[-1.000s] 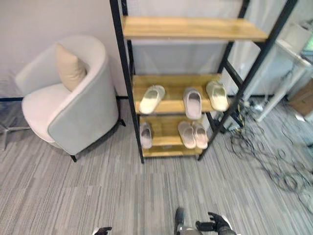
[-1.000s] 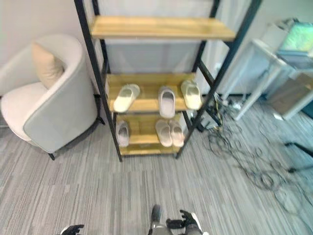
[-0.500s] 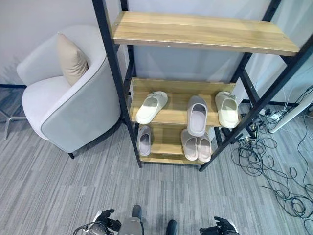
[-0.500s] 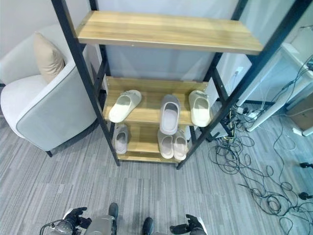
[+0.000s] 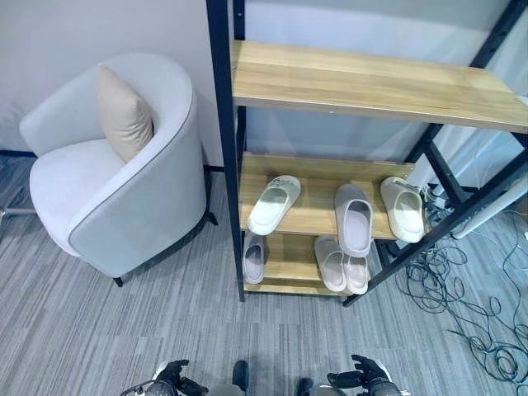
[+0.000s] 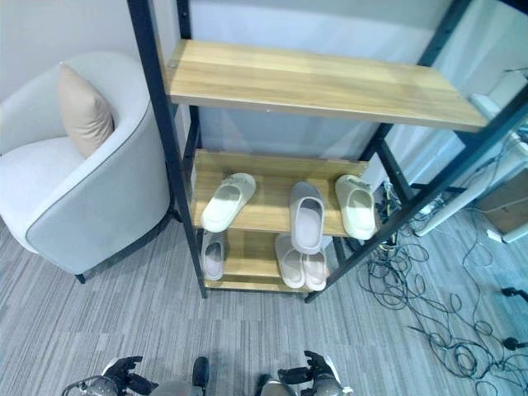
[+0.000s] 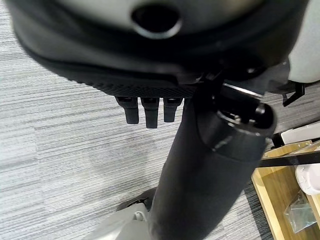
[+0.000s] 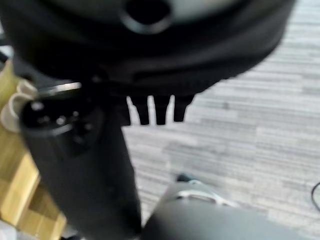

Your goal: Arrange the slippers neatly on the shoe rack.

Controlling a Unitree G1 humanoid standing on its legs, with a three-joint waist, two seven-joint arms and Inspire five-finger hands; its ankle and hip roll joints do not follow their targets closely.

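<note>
Looking down from the head camera, I see the shoe rack point(image 5: 224, 165) in the upper middle of the frame: black metal posts with diagonal braces and three flat boards of pale wood grain. The top board point(image 5: 371, 82) is bare. On the middle board lie a cream slipper point(image 5: 275, 204) angled to the left, a grey slipper point(image 5: 355, 219) in the centre with its end past the front edge, and a second cream slipper point(image 5: 403, 208) at the right, near the diagonal brace. On the bottom board a single grey slipper point(image 5: 254, 259) lies at the left and a pink-beige pair point(image 5: 342, 266) lies side by side, touching, at the right. All have a smooth moulded look with rounded toes.

A light grey upholstered tub armchair point(image 5: 115, 177) stands just beside the rack at frame left, with a tan cushion point(image 5: 125, 115) upright against its back. Loose dark cables point(image 5: 462, 305) sprawl over the striped grey carpet point(image 5: 99, 330) at lower right, close to the rack's right foot.

Both hands hang low at the bottom edge, well apart from the rack. The left hand point(image 5: 175, 377) and the right hand point(image 5: 363, 379) each have fingers loosely spread and hold nothing. The left wrist view shows its fingers point(image 7: 146, 112) hanging straight over carpet, plus a corner of wooden board bearing a small clear packet point(image 7: 300, 210). The right wrist view shows its own straight fingers point(image 8: 161, 110) and pale slipper ends point(image 8: 15, 102) on a board edge.
</note>
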